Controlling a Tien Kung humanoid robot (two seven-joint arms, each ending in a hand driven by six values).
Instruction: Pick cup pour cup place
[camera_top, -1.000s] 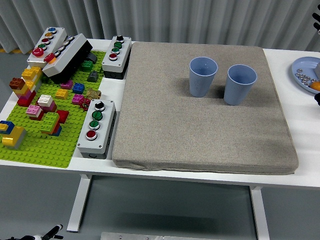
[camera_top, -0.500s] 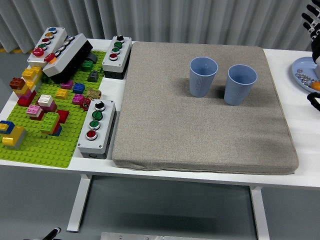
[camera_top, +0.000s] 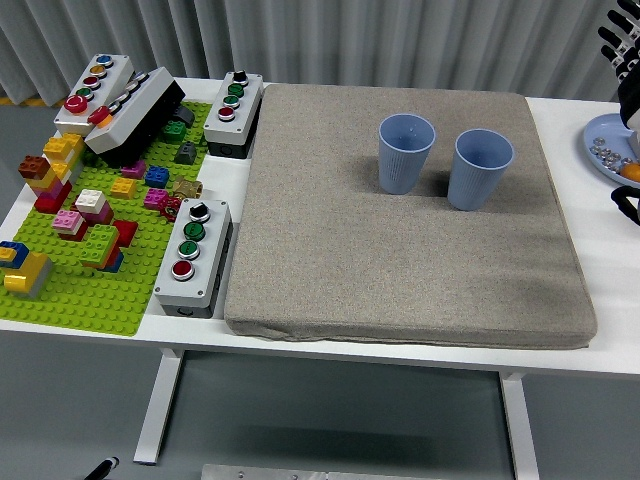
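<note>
Two blue cups, the left cup (camera_top: 406, 151) and the right cup (camera_top: 481, 168), stand upright side by side, just apart, on a grey mat (camera_top: 400, 290) covering the white surface (camera_top: 610, 290). The right hand (camera_top: 628, 110) shows at the far right edge, fingers spread, holding nothing, above a blue plate (camera_top: 603, 150).
</note>
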